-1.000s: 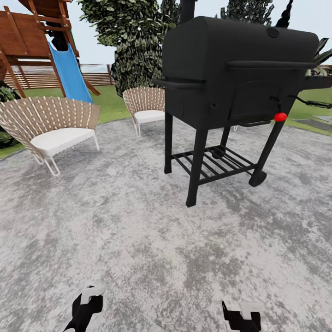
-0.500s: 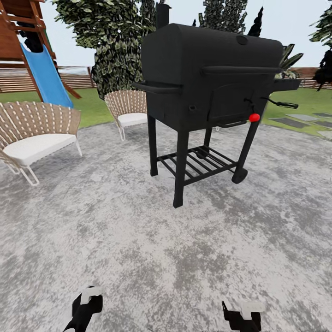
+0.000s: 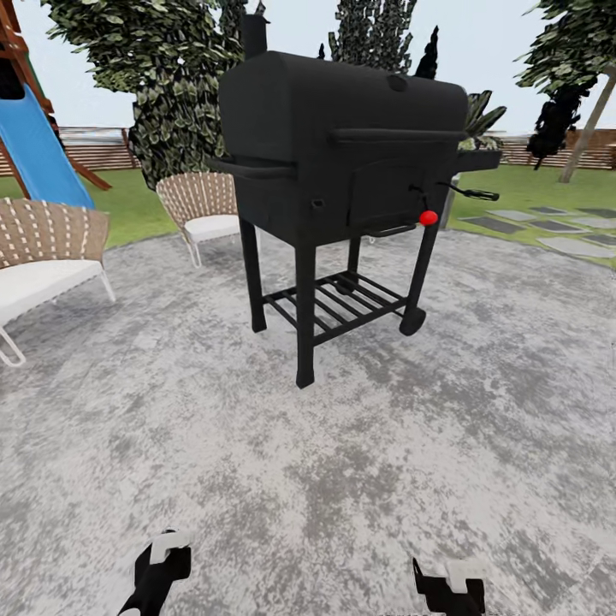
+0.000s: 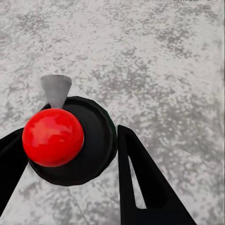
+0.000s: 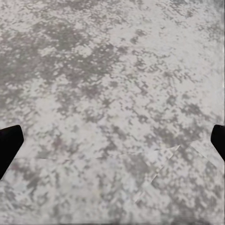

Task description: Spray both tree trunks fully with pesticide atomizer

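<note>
Left gripper (image 4: pixel 70 154) jaws closed round pesticide atomizer (image 4: pixel 70 140), red top facing cam. Right gripper (image 5: pixel 112 140) jaws wide apart, nothing held. Black grill (image 3: pixel 342 162) centre frame on floor (image 3: pixel 342 479). Risk: base clips grill legs en route; trunk (image 3: pixel 586 133) upper right, well apart.

Head view from standing height, facing the black grill (image 3: pixel 342 171) — wrist views close, straight down; shared: the mottled floor (image 3: pixel 359 479).

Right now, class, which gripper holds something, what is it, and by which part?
The left gripper holds the pesticide atomizer, fingers either side of its dark round body below the red top. The right gripper is open over the floor.
</note>
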